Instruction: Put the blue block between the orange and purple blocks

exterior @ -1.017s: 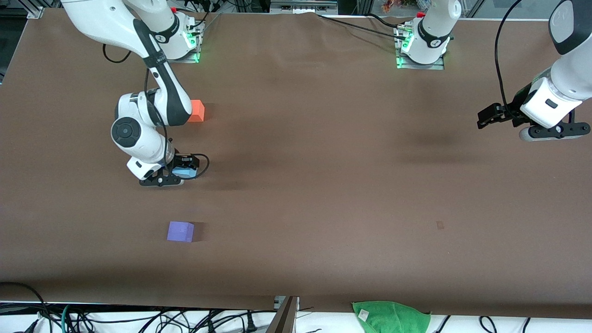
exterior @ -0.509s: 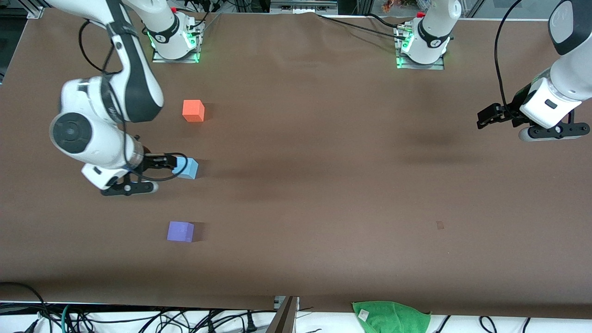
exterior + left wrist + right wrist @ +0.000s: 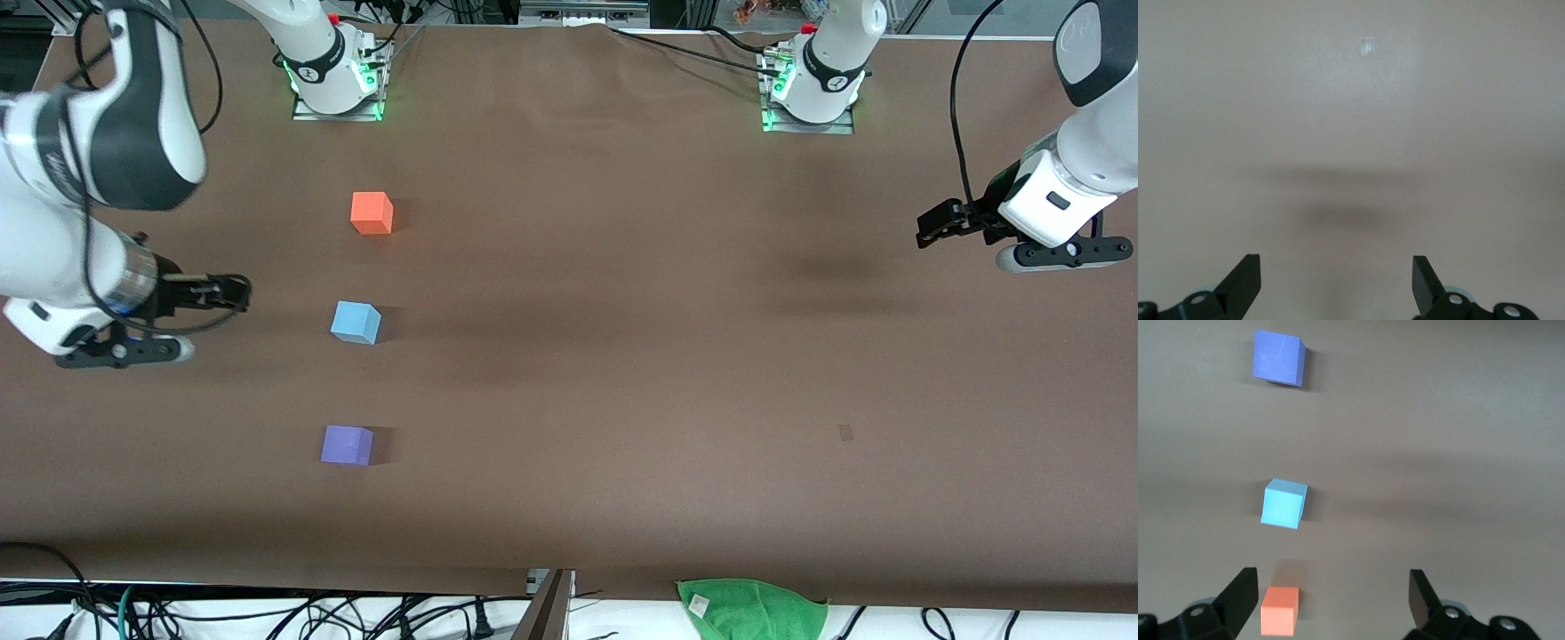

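The blue block (image 3: 356, 322) rests on the brown table, in a row with the orange block (image 3: 372, 213) farther from the front camera and the purple block (image 3: 347, 445) nearer to it. My right gripper (image 3: 240, 293) hangs open and empty over bare table, apart from the blue block, toward the right arm's end. The right wrist view shows the purple block (image 3: 1278, 357), the blue block (image 3: 1284, 504) and the orange block (image 3: 1279, 611) in a line, with the right gripper (image 3: 1331, 590) open above them. My left gripper (image 3: 926, 229) waits open over the left arm's end; the left wrist view shows the left gripper (image 3: 1336, 273) over bare table.
A green cloth (image 3: 751, 606) lies at the table's edge nearest the front camera. A small mark (image 3: 845, 432) sits on the table cover toward the left arm's end. The arm bases (image 3: 333, 71) stand along the edge farthest from the front camera. Cables hang below the near edge.
The right gripper has lifted off the blue block and pulled away toward the right arm's end of the table. The blue block stays where it was set. The left arm has not moved.
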`<state>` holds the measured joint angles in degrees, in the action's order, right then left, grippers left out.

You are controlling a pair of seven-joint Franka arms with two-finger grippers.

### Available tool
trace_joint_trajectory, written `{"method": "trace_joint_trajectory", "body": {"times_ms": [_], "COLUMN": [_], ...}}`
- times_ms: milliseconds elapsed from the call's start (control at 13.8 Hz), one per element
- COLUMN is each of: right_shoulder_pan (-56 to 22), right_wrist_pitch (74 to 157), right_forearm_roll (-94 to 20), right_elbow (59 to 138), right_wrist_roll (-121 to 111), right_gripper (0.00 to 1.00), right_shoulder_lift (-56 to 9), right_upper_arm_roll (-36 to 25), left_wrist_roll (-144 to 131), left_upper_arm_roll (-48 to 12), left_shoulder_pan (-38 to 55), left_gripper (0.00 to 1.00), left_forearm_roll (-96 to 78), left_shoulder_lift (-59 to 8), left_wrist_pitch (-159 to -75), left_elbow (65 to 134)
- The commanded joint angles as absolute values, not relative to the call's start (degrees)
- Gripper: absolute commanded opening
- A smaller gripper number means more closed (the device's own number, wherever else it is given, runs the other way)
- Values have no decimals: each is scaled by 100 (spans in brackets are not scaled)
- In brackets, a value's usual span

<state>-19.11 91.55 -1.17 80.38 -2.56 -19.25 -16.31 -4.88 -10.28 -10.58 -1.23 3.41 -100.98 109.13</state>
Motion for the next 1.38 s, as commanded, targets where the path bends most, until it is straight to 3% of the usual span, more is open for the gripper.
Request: {"method": "trace_joint_trajectory", "body": {"times_ms": [0, 145, 363, 726, 1308], "right_shoulder_pan": [-1907, -1645, -889, -572, -360], "right_wrist_pitch": [8939, 8903, 8913, 8824, 8403], "right_forearm_roll": [-123, -123, 78, 132, 88], "right_elbow": [7972, 8102, 8656, 8842, 8755], "right_wrist_roll": [-281, -281, -316, -431, 27], "right_gripper": [100, 100, 100, 100, 100], "right_shoulder_lift": [-1566, -1268, -766, -229, -316], "right_upper_arm_roll": [-1538, -1346, -441, -255, 9], "left_wrist_roll": [-325, -325, -325, -325, -316], "left_upper_arm_roll": [-1063, -1072, -1063, -1064, -1055], "left_shoulder_pan": [-1125, -1116, -1125, -1125, -1125], "left_gripper": [100, 100, 100, 100, 100], "left_forearm_roll": [-141, -141, -141, -141, -132], "left_shoulder_lift": [352, 334, 316, 299, 290], "left_wrist_pitch": [-10072, -10072, -10072, -10081, -10151], "left_elbow": [10872, 10872, 10872, 10881, 10863]}}
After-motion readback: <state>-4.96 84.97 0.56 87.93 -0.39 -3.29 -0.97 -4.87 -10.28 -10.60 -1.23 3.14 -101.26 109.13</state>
